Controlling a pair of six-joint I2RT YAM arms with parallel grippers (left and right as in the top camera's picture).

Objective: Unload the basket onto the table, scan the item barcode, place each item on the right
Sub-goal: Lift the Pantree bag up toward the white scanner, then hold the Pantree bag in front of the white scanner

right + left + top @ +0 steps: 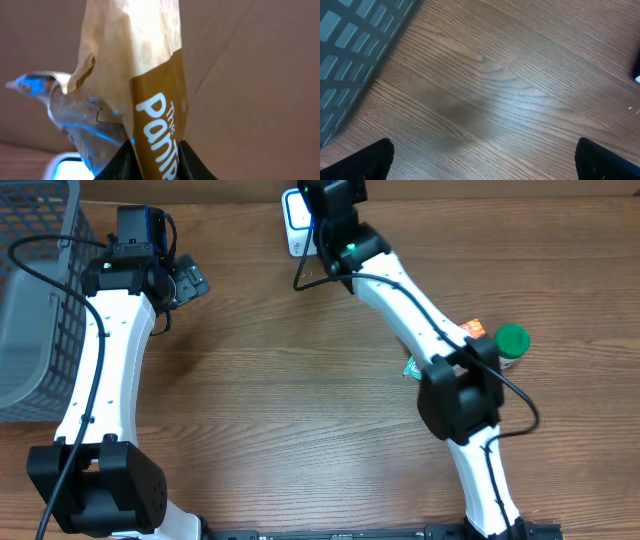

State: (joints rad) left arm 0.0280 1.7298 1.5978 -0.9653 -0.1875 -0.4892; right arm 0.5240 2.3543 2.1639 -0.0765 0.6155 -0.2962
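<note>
The tan-and-brown crinkled snack packet (pixel 150 75) is pinched at its lower end between the two black fingers (pixel 116 166) of my right hand (pixel 154 162). It stands up and away from the hand, filling the middle of the right wrist view. The hand is closed on it, gripping a narrow fold of the wrapper. The upper part of the packet is pale tan with faint lighter printing. A dark brown band runs down the lower part with white lettering that starts "The Pani"; the rest is cut off by the fingers. To the left, a clear, shiny flap of wrapper sticks out and catches blue light.

Low in the left corner of that view, below the packet, I can see a white-rimmed, light-blue glowing scanner (pixel 65 169). From overhead the right hand (pixel 335 210) sits at the far edge of the brown wooden counter (pixel 280 400), just beside that scanner (pixel 293 225). The arm hides the packet from that camera.

Near the right arm's elbow there is a green-capped bottle (pixel 512 342) and an orange wrapper (pixel 472 328).

My left hand (pixel 485 165) hangs over bare wood with its fingers spread wide and nothing between them, next to the grey mesh basket (pixel 40 280).
</note>
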